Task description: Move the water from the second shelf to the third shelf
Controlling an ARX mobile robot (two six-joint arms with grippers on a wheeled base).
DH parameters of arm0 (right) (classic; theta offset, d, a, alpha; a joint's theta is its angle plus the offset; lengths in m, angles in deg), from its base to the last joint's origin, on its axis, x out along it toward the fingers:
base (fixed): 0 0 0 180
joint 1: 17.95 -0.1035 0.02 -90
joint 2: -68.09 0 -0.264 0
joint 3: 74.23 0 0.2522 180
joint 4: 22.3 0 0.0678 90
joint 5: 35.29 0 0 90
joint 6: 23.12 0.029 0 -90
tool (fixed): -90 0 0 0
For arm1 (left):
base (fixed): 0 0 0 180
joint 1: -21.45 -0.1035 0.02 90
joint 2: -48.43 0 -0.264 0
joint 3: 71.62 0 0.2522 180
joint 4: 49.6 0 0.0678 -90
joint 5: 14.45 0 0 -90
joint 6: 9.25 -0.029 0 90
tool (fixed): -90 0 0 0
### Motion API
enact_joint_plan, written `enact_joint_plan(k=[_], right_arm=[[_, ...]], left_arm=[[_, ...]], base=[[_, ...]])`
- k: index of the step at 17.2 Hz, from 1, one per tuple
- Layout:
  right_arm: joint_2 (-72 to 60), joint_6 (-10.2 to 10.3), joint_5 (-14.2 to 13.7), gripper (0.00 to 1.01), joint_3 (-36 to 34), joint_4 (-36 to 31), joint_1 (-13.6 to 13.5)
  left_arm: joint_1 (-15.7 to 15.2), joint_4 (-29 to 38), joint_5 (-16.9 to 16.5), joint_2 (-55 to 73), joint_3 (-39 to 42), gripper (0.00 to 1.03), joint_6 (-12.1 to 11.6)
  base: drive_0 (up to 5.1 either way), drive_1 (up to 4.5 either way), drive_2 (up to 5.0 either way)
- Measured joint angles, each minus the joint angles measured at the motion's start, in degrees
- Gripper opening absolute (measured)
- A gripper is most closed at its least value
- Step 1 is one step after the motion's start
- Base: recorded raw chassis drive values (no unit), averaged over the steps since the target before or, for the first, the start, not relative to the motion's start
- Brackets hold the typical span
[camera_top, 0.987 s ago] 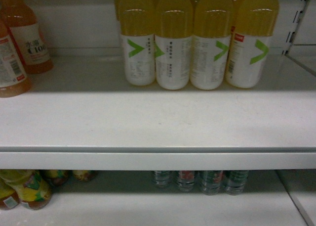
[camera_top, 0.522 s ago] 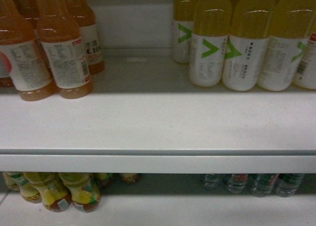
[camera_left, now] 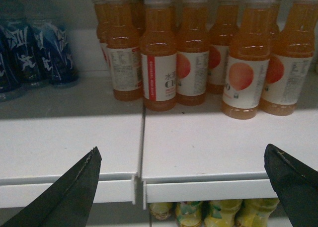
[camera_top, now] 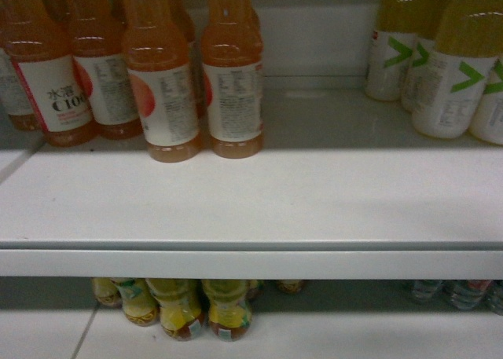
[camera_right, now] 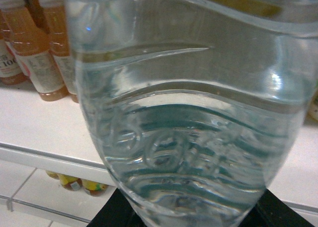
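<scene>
The water (camera_right: 189, 113), a clear ribbed bottle, fills the right wrist view, in front of a white shelf (camera_right: 30, 127). My right gripper (camera_right: 194, 213) is shut on it, with black fingers (camera_right: 278, 214) showing on both sides of its lower end. More clear water bottles (camera_top: 468, 294) stand on the lower shelf at the bottom right of the head view. My left gripper (camera_left: 181, 155) is open and holds nothing, in front of the white shelf's front edge (camera_left: 208, 189). Neither gripper shows in the head view.
Orange drink bottles (camera_top: 232, 76) stand at the back left of the upper shelf (camera_top: 251, 202), and yellow drinks with green-marked white labels (camera_top: 456, 76) at the right. Yellow bottles (camera_top: 185, 308) stand below. Blue bottles (camera_left: 39, 48) stand left of the shelf seam (camera_left: 141, 152).
The head view has swung left: the yellow drinks and the water bottles below slid to the right edge, and the orange bottles came into the middle.
</scene>
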Motion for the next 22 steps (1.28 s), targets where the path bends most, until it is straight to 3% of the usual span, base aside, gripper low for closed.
enact_joint_plan(k=[22], right_arm=[[0.1, 0.0, 0.1, 0.36, 0.0, -0.2, 0.0]], left_arm=[[0.0, 0.0, 0.0, 0.0, 0.0, 0.98, 0.0]], base=[[-4.9, 1.63, 3.1]])
